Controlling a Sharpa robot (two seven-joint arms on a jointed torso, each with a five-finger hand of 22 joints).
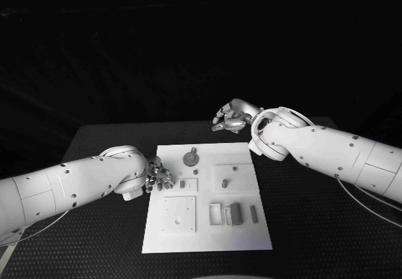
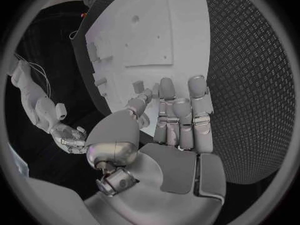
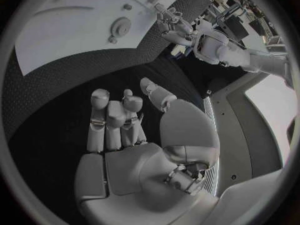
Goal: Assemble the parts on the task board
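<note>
The white task board (image 1: 210, 239) lies in the middle of the black table. A round disc part (image 1: 191, 157) sits near its far edge, a small peg (image 1: 225, 183) stands on a raised square, and two open white trays, a thick grey block and a thin grey bar lie side by side nearer me. My left hand (image 1: 159, 176) hovers at the board's left edge, fingers stretched out and nothing in it; in the left wrist view its fingers (image 2: 178, 115) reach over the board (image 2: 150, 35) beside a small part (image 2: 139, 87). My right hand (image 1: 228, 118) hangs raised beyond the far edge, holding nothing (image 3: 119, 125).
Textured black table (image 1: 100, 232) surrounds the board on every side. The right wrist view shows the board (image 3: 62, 40) with the disc (image 3: 120, 26) and my left hand (image 3: 169, 20) beyond it. A flat square plate (image 1: 179, 213) sits at the board's near left.
</note>
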